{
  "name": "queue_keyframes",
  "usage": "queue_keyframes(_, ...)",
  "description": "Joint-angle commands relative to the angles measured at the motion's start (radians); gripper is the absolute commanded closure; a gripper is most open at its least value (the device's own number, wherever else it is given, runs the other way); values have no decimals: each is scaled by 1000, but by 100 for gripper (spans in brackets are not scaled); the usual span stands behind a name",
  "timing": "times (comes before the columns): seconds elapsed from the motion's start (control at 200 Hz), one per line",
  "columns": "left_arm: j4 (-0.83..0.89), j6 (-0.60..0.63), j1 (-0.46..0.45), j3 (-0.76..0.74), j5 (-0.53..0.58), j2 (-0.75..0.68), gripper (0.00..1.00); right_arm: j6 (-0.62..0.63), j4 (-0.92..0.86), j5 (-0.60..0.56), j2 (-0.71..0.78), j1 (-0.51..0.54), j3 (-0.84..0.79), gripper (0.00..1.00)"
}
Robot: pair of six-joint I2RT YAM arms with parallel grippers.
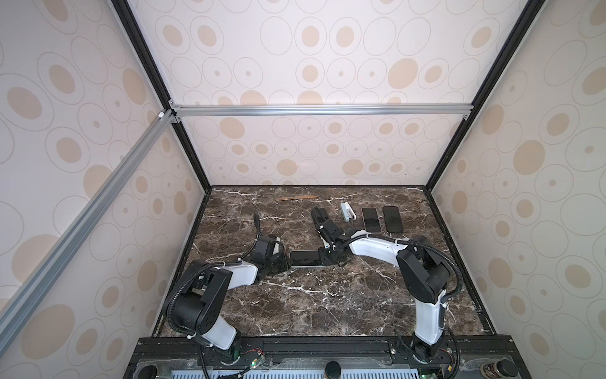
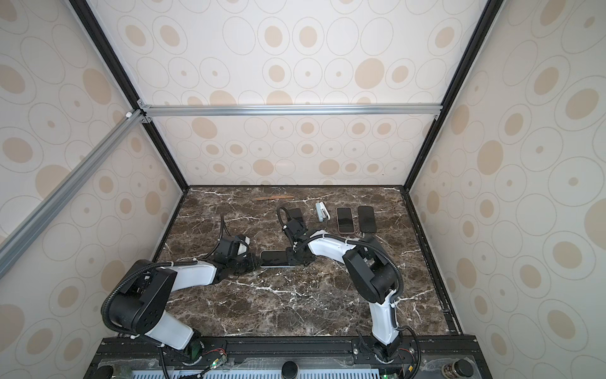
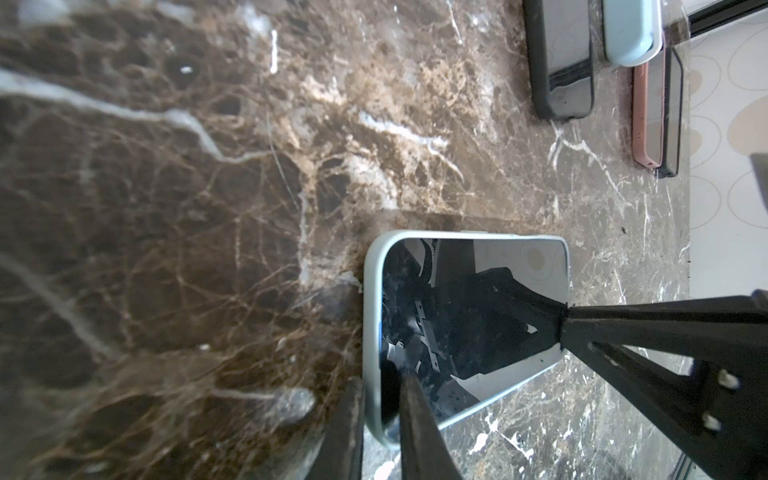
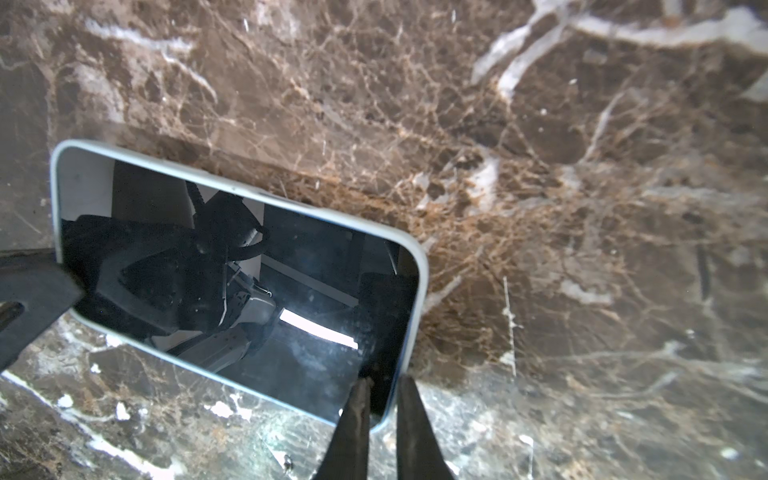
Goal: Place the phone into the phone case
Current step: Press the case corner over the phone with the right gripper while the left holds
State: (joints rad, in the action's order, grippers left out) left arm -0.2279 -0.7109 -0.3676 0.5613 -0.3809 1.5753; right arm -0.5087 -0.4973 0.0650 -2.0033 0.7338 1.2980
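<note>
A black glass-fronted phone (image 1: 304, 258) lies screen up on the dark brown, white-veined marble bench (image 1: 328, 305). A pale blue, matte phone case (image 3: 371, 299) with rounded corners frames its screen. The glossy screen mirrors the arms and the spotted walls. Whether the phone sits fully in the case on every side cannot be told. The left claw (image 3: 381, 395) is clenched on one short end of the phone, one finger on the glass and the other outside the case rim. The right claw (image 4: 384, 380) is clenched on the opposite short end, near a corner, in the same way. Well beyond the phone, toward the back wall, a pink-edged phone (image 1: 371, 220) and a black-edged phone (image 1: 392, 219) lie side by side.
</note>
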Motion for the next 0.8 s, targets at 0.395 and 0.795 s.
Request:
queue_keyframes(0.395,81,-1,-14,-15,5,77,84,11,-304,85,-255,58,-194,92)
queue_keyframes(0.795,68,-5,-14,-42,5,78,84,36,-218,147,-472,102,-259,95)
